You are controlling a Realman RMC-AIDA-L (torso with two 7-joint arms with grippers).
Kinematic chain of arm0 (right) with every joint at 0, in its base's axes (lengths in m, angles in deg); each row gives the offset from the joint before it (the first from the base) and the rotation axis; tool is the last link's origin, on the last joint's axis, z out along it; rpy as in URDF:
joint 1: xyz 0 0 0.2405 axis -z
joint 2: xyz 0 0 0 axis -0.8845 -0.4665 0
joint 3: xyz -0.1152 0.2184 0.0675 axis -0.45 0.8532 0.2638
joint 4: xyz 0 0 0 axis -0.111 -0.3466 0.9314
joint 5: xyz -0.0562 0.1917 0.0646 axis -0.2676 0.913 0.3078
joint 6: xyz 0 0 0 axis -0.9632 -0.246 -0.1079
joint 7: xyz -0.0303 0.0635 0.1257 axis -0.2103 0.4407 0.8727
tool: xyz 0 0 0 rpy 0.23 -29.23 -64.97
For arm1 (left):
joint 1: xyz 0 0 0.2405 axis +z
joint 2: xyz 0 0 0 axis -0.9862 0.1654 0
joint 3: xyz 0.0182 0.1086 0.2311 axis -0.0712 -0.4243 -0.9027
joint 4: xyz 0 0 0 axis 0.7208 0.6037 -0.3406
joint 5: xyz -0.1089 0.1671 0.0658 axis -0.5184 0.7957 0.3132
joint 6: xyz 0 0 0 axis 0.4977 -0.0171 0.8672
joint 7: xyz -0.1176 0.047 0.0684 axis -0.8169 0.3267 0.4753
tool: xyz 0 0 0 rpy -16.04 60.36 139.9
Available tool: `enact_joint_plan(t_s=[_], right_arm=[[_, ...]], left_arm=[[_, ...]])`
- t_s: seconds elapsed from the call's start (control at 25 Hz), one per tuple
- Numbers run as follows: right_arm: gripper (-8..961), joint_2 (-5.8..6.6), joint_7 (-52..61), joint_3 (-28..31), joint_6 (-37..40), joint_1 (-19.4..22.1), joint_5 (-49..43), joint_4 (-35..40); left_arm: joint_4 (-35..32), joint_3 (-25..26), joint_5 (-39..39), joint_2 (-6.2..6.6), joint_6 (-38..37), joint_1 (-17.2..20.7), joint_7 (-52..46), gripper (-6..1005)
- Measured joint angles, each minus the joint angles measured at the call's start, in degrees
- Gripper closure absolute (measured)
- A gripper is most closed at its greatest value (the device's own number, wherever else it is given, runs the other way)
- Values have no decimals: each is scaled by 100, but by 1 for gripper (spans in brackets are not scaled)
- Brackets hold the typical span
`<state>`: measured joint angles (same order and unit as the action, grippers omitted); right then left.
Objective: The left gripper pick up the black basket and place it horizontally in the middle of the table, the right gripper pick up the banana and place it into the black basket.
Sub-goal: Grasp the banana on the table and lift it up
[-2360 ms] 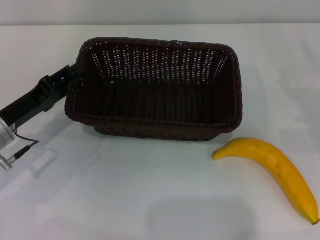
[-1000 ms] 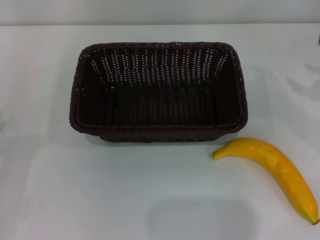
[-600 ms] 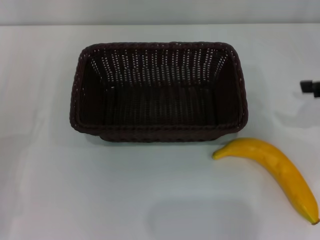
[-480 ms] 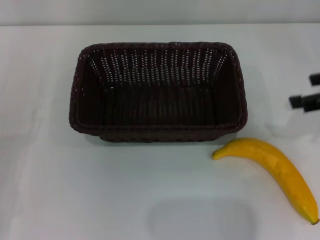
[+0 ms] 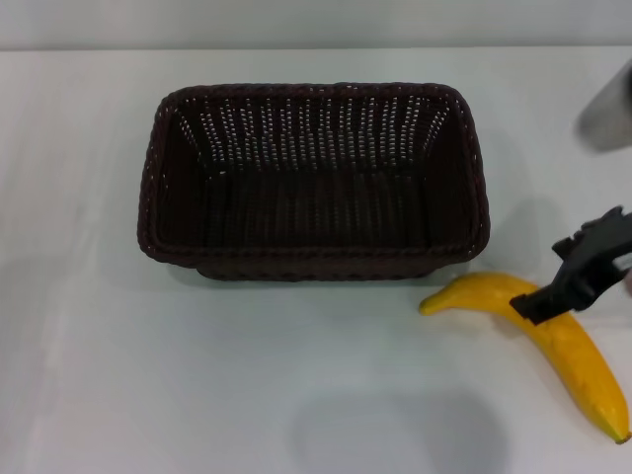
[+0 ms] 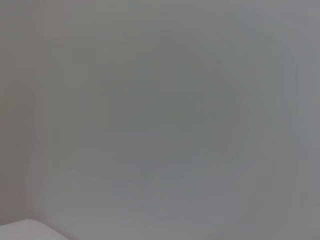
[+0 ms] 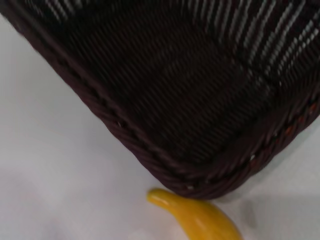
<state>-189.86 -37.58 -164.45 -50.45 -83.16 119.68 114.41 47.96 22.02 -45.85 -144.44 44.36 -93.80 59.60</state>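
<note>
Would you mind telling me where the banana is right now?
In the head view the banana lies on the table at the robot's right, just off the basket's near right corner, with the right gripper over its middle.

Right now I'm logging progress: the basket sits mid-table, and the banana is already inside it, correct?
Not quite. The basket does sit mid-table, but the banana lies on the table outside it, with the right gripper just above, as the head view shows.

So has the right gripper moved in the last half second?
Yes. In the head view the right gripper has come down and inward from the table's right edge, and now sits over the banana, near the black basket.
</note>
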Motion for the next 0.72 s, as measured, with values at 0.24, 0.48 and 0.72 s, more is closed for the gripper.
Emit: enact_joint_plan(t_s=[0.24, 0.48, 0.72], right_arm=[[96, -24, 544, -885, 261, -151, -914, -215], [97, -44, 561, -968, 492, -218, -908, -758], [98, -61, 521, -1017, 658, -252, -886, -1110]], left_arm=[[5, 0, 0, 1, 0, -17, 9, 146], [10, -4, 0, 3, 0, -29, 10, 145], [42, -9, 11, 5, 0, -90, 5, 145]])
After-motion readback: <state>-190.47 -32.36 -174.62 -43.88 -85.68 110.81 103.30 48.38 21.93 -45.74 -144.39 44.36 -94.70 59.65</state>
